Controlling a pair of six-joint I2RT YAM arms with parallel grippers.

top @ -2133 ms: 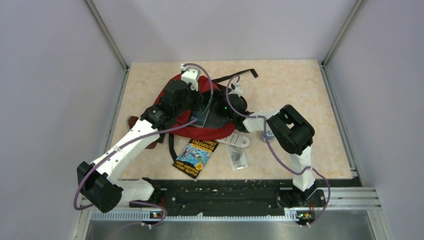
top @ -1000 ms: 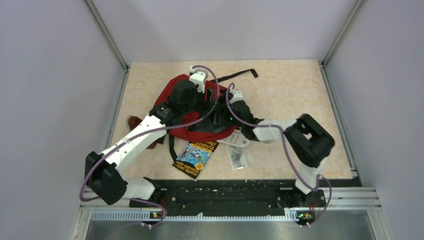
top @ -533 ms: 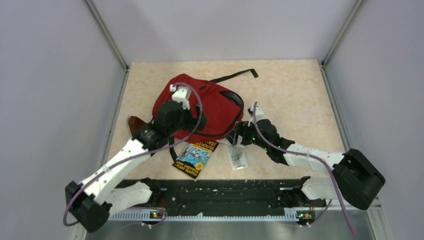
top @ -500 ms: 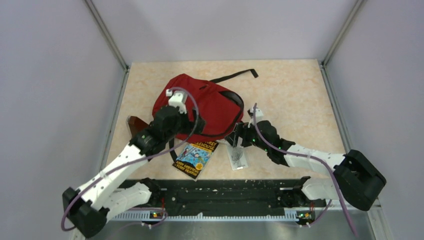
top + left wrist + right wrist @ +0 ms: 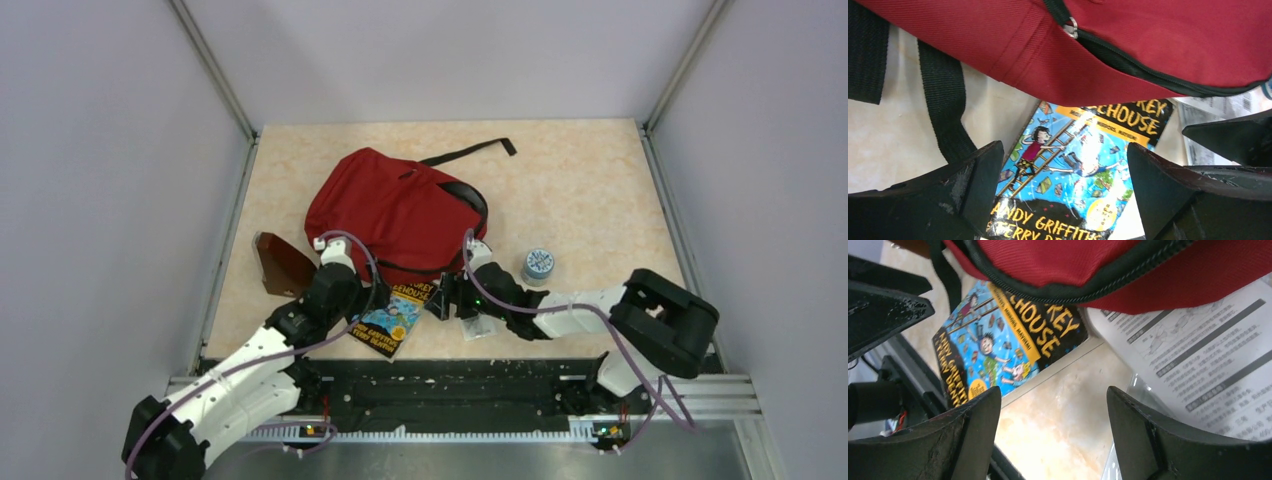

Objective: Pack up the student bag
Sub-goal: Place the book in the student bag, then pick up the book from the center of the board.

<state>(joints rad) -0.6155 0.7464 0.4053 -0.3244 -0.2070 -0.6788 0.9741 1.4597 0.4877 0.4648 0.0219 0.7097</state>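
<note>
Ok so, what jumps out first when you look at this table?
The big red student bag lies in the middle of the table, by far the largest thing there. At its near edge a bright blue children's book is partly tucked under it, with the left gripper open over it and the right gripper open just beside it. A brown pouch sits to the bag's left.

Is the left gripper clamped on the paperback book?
No, the left gripper stands wide open over the paperback book, fingers spread far apart and gripping nothing.
</note>
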